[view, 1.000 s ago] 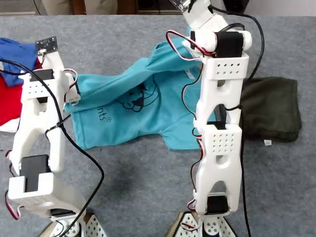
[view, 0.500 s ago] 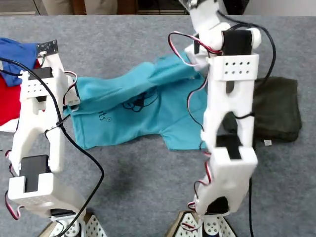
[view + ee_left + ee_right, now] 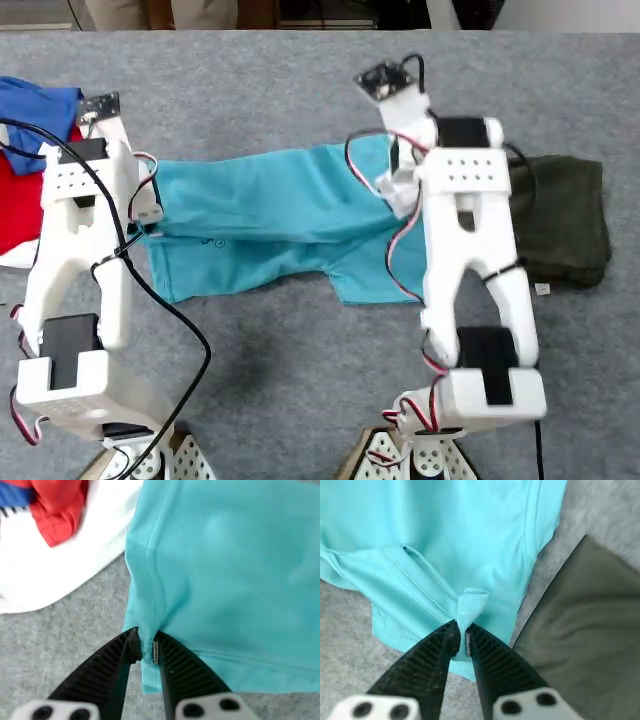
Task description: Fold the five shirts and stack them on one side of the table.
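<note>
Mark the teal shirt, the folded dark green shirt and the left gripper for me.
teal shirt [image 3: 270, 205], high view, middle of the folded-over body.
folded dark green shirt [image 3: 565, 215], high view, centre of its top face.
left gripper [image 3: 145, 647], left wrist view, between the fingertips pinching the shirt's edge.

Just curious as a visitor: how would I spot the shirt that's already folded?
On the grey table, find the big turquoise shirt stretched across the middle. Beside it, on the robot's right, lies the dark olive shirt: a folded block, unlike the crumpled red shirt and blue shirt opposite.
</note>
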`<state>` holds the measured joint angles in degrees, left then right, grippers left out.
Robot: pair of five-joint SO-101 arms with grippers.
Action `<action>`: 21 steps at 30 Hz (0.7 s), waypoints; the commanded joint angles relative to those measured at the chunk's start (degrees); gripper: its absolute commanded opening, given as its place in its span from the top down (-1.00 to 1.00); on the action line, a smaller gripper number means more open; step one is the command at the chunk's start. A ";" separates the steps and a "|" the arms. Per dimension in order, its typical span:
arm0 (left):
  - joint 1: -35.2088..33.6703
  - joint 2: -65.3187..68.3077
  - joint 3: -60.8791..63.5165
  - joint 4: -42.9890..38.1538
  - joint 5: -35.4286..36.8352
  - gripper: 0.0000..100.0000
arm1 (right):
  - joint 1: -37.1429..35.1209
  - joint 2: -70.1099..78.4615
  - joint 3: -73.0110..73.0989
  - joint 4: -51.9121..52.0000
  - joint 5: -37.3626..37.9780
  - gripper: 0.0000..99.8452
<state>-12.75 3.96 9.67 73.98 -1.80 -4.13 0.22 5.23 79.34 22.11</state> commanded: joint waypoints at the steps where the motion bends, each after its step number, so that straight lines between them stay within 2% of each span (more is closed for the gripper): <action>1: 0.62 -0.84 1.32 0.18 -1.67 0.96 | 1.80 -6.37 9.63 -6.77 0.44 0.99; 6: 0.70 -0.84 4.31 0.26 -1.76 0.96 | 4.26 -8.31 17.63 -10.73 0.44 0.99; 14: 2.20 -0.92 7.12 0.35 -1.76 0.96 | 5.58 -8.48 20.26 -11.08 0.44 0.99; 21: 5.45 -10.15 7.74 2.37 -1.76 0.96 | 8.40 -13.14 19.82 -10.55 0.44 0.99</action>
<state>-9.05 -0.88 16.79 75.65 -3.21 2.81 -8.84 25.63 69.05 22.11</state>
